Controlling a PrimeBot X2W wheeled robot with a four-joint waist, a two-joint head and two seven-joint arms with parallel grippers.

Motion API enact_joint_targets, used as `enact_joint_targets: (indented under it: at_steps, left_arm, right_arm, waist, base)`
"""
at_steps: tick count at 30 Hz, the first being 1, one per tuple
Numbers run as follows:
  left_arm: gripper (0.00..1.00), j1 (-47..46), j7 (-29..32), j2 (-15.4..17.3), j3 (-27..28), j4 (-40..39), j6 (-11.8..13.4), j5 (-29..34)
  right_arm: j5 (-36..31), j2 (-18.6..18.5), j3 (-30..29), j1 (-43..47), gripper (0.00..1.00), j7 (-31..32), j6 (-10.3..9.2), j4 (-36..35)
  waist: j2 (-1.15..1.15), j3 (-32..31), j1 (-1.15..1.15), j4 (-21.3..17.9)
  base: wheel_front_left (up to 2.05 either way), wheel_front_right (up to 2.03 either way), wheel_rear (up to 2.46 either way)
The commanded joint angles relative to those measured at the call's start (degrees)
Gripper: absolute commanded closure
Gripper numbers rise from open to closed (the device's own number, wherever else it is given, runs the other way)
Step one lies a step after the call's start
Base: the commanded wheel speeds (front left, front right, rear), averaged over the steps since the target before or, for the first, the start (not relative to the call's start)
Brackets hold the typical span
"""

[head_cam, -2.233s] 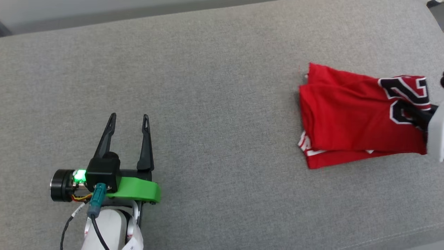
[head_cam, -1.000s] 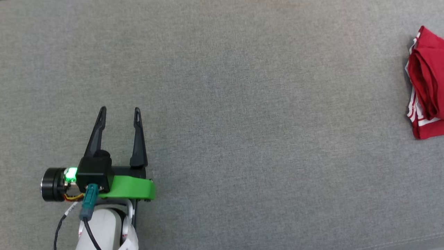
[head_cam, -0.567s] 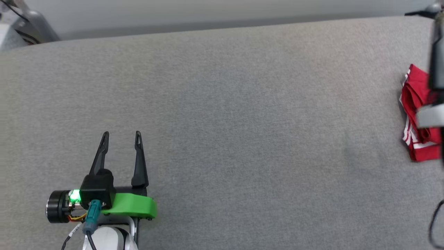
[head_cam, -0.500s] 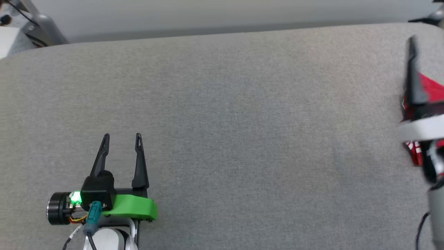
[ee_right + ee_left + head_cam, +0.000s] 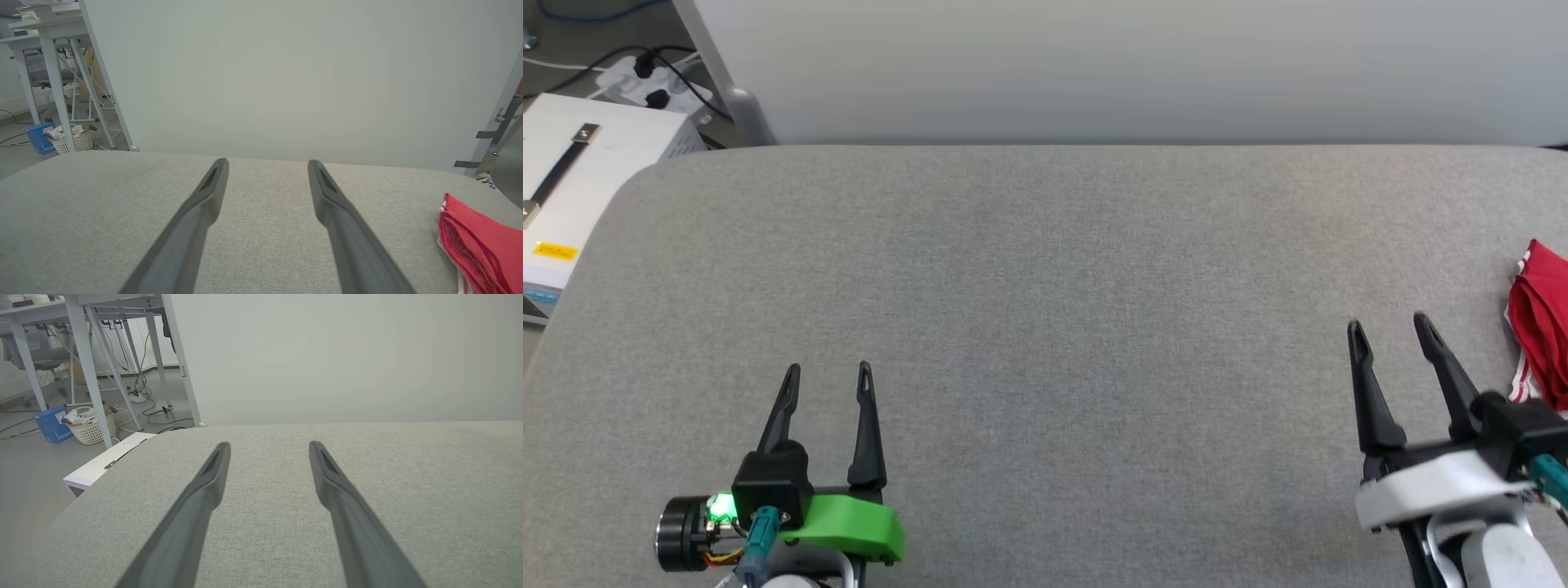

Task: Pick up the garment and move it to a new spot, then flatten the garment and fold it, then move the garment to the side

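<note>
Off the far left corner of the bench [image 5: 1045, 269] stands a white box [image 5: 580, 155] with a dark handle on top. The bench itself is a wide grey padded surface backed by a pale wall [image 5: 1094, 65]. Near its front edge on the left, the left gripper [image 5: 829, 369] points toward the back edge, its two dark fingers spread apart with nothing between them. Toward the front right, the right gripper [image 5: 1387, 322] is also parted and empty. Just past it, at the bench's right edge, the red shirt [image 5: 1542, 327] lies folded into a bundle, with white striped trim showing and neither gripper touching it.
</note>
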Motion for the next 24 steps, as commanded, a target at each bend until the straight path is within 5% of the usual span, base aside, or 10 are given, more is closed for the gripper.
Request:
enact_joint_targets:
  at_steps: [1, 18, 19, 24]
  left_arm:
    - [0.0, 1.07, -0.34, -0.28, -0.09, 0.22, -0.19, -0.64]
    - [0.0, 2.3, -0.34, -0.55, 0.06, 1.63, -1.42, -1.5]
    - [1.0, 2.04, 0.0, -0.23, 0.0, 1.64, -1.22, -1.36]
    - [1.0, 1.99, 0.32, -0.23, 0.06, 1.61, -1.24, -1.28]
  right_arm:
    - [0.15, 0.31, -0.46, 1.73, 0.0, -0.27, -0.06, -0.72]
    - [-0.71, 1.81, -1.83, 8.57, 0.0, -0.27, -0.06, -3.45]
    - [-0.52, 1.64, -1.82, 8.23, 1.0, 0.02, -0.01, -3.37]
    - [-0.65, 1.65, -1.81, 8.16, 1.0, 0.33, 0.0, -3.35]
  waist:
    - [0.0, -1.47, 0.0, 1.18]
    - [0.0, -2.58, 0.0, 1.27]
    - [0.0, -2.58, 0.0, 1.28]
    - [0.0, -2.63, 0.0, 1.23]
  base:
    - [0.0, 0.0, 0.0]
    - [0.0, 0.0, 0.0]
    - [0.0, 0.0, 0.0]
    - [0.0, 0.0, 0.0]
